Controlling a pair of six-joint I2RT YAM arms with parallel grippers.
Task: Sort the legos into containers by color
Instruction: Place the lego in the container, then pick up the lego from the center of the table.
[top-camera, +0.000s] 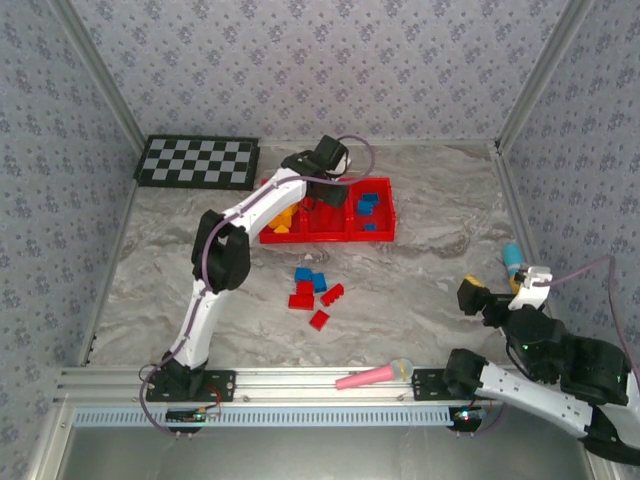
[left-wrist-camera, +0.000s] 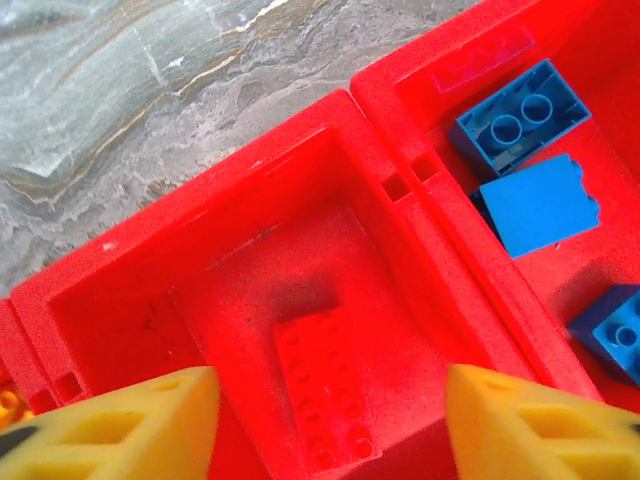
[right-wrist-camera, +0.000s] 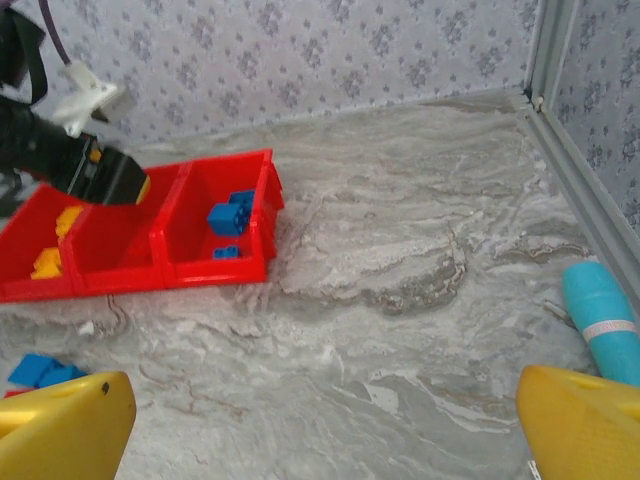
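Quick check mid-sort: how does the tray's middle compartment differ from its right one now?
The middle compartment holds one red brick lying flat; the right compartment holds three blue bricks. The left gripper hangs open over the middle compartment, not over the right compartment. Both are rectangular sections of the same red tray.

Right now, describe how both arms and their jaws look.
The left arm has white links, black joints and a purple cable along it. The right arm is built alike, with a pinkish cable at its wrist. Both pairs of jaws are orange-yellow wedges; the left pair show triangular cut-outs in the left wrist view.
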